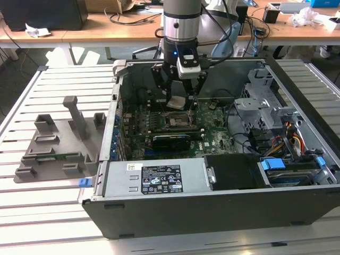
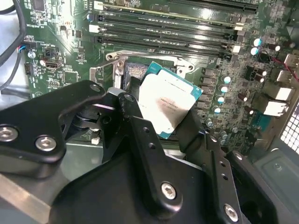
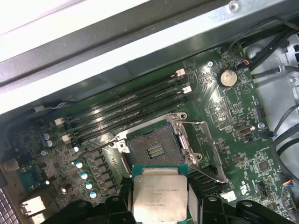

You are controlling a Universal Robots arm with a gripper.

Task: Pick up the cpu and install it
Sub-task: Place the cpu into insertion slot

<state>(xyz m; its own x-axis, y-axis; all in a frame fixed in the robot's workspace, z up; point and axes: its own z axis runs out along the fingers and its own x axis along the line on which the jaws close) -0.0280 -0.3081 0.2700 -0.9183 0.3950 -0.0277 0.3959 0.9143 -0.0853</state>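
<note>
Aloft over open socket (image 3: pixel 152 149), fingers (image 2: pixel 135 122) hold cpu (image 2: pixel 168 105)

No wording legible anywhere.
- Black sticker (image 1: pixel 154 180) on power supply housing (image 1: pixel 194 178), exterior view: rows of white print plus small symbols, too small to read.
- cpu (image 2: pixel 166 105) (image 3: pixel 160 192) top plate, both wrist views: few faint engraved lines, characters indistinct.
- Motherboard (image 3: pixel 219 116) (image 2: pixel 60 46), both wrist views: tiny white silkscreen marks beside components, unreadable.

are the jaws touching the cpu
Touching: in the second wrist view the jaws clamp opposite edges of the cpu, holding it off the motherboard.
</note>
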